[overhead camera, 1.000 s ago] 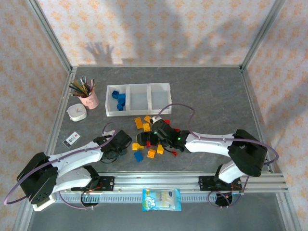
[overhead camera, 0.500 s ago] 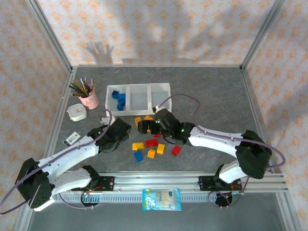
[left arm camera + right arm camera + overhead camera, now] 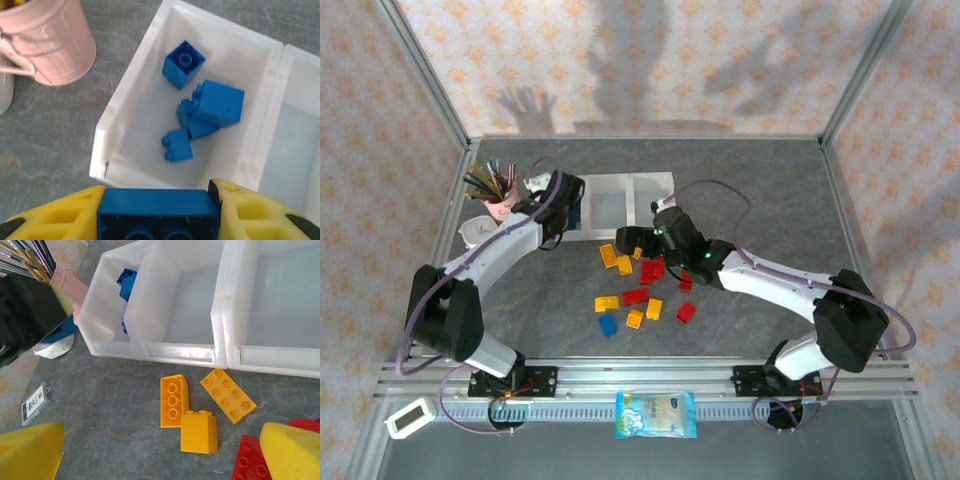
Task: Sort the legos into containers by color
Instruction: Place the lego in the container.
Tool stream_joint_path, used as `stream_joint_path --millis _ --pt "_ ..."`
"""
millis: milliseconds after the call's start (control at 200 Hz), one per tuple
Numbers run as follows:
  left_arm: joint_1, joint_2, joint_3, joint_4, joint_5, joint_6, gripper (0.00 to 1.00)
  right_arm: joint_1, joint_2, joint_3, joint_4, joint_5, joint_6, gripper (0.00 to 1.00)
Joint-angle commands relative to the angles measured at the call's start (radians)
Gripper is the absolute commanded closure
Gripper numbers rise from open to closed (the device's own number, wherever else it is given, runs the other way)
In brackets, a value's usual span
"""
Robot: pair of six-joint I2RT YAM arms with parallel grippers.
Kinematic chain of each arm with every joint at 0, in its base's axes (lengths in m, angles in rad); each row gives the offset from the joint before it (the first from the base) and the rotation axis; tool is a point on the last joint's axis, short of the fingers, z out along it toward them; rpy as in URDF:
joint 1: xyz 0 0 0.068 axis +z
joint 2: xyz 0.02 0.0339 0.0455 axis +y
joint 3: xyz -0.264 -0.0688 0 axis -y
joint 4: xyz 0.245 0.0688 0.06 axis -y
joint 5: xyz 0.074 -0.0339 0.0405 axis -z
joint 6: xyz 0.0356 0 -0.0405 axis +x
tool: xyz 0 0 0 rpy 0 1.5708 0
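The left claw [image 3: 159, 216] grips a blue brick [image 3: 158, 202]. Just ahead of it is the near edge of the leftmost bin [image 3: 122, 125], with free room inside. The right claw [image 3: 162, 450] stands wide open and empty, with yellow bricks [image 3: 199, 431] between its fingers.

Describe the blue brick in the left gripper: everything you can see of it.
The blue brick is smooth plastic and rectangular. A plain side and its hollow underside with round tubes face the wrist camera. The left gripper clamps its short ends between yellow fingers; nothing else visibly touches it. It hangs level by the near wall of the left container, apart from the blue legos lying inside.
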Motion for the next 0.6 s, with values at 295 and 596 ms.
stream_joint_path --millis 295,596 --pt "0.071 0.212 0.161 0.061 -0.004 0.080 0.49 -0.010 -0.005 0.000 0.008 0.041 -0.016 0.00" --pt "0.081 0.245 0.191 0.054 -0.016 0.118 0.36 -0.014 -0.008 0.020 0.004 0.037 -0.038 0.00"
